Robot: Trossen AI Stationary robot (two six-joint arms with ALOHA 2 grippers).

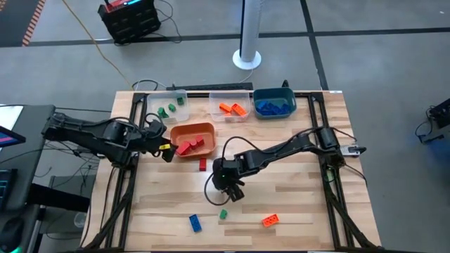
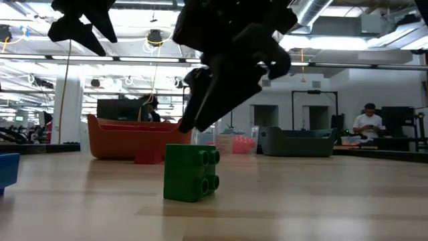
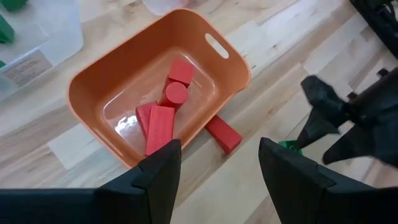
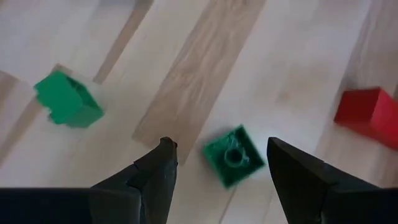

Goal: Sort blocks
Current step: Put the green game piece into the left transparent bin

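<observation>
1. The left gripper hovers at the left rim of the orange bin, fingers spread wide and holding nothing; the left wrist view shows several red blocks lying inside that bin.
2. A loose red block lies on the table just below the orange bin, touching nothing.
3. A blue block lies well below the orange bin, near the table's front edge.
4. The right gripper hangs below and right of the orange bin, fingers parted and empty; in the right wrist view a small green studded block sits between its fingertips, on the wood.
5. A second green block lies just below that gripper.
6. An orange block lies farther right of the orange bin, near the front edge.
</observation>
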